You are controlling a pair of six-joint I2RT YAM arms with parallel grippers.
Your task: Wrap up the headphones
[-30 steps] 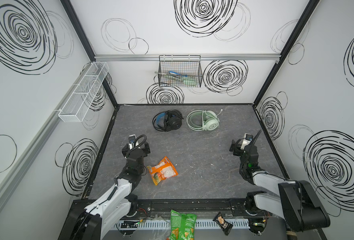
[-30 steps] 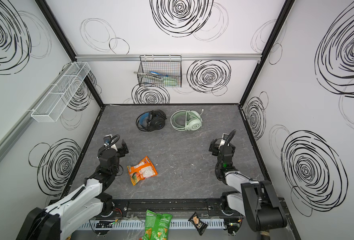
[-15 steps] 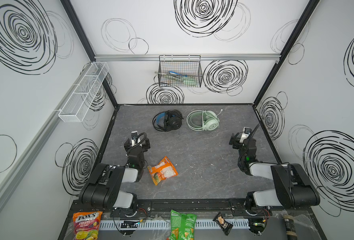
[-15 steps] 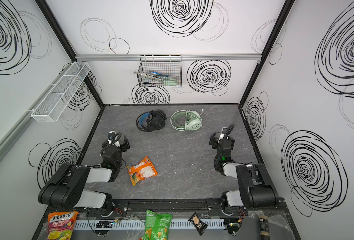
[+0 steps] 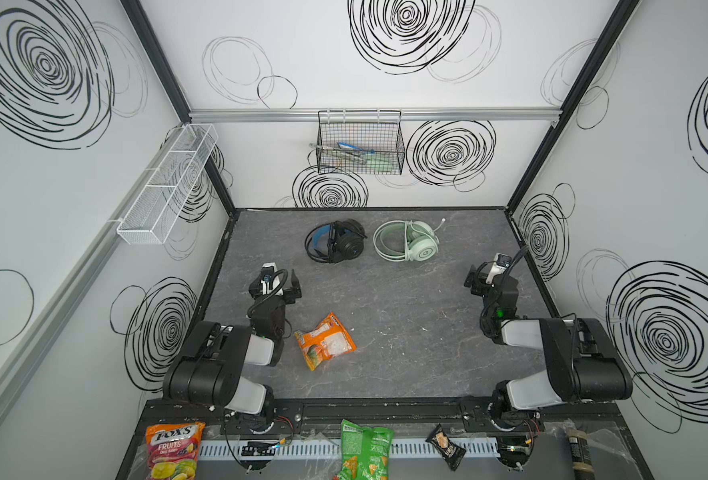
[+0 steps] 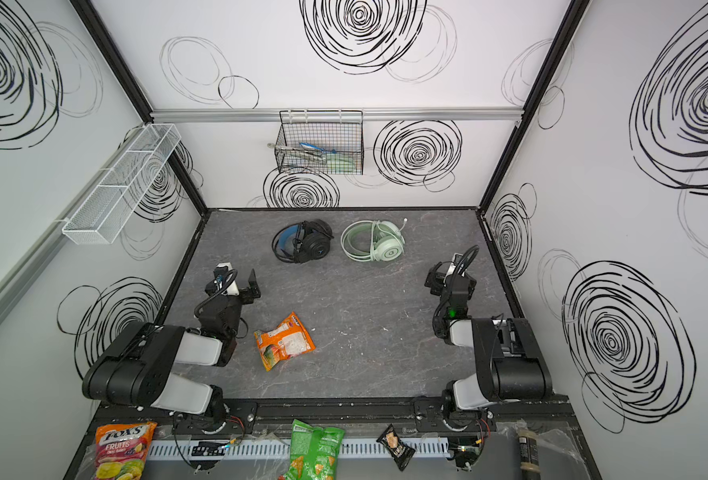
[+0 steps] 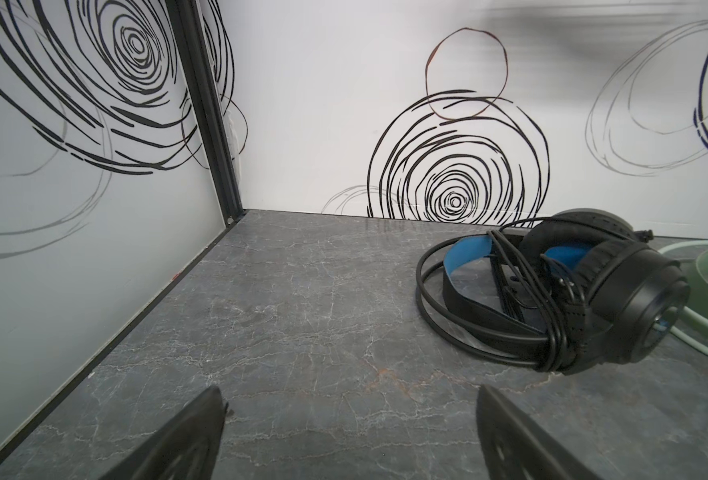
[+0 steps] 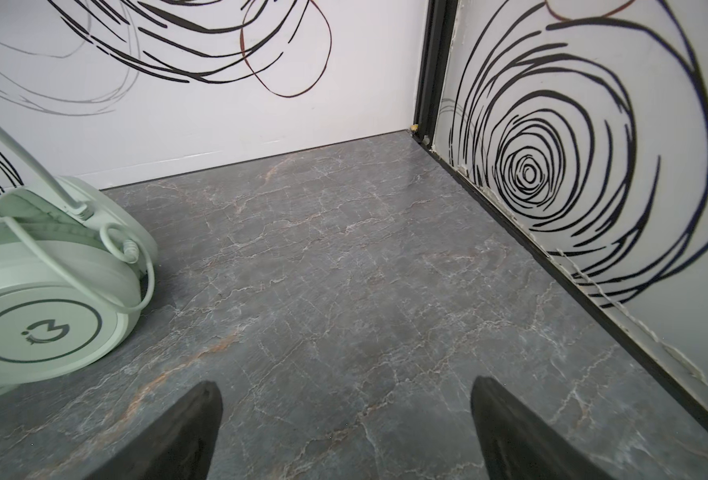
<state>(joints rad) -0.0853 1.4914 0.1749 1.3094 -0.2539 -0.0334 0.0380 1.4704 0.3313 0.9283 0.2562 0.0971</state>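
Resting at the surface (image 5: 406,316) back, black headphones (image 5: 335,243) and green headphones (image 5: 410,245) show cables coiled round them; your left pincer (image 7: 346,432) and right pincer (image 8: 344,432) gape empty, so check loose ends.

Both arms folded low, left tool (image 7: 348,432) and right tool (image 8: 346,430) spread, empty.

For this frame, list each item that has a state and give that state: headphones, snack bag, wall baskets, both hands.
black headphones: lying flat, cable coiled around them
green headphones: lying flat, cable looped around
orange snack bag: lying on table, crumpled
black wire basket: hung on back wall, holding utensils
white mesh basket: mounted on side wall
left hand: open, empty
right hand: open, empty
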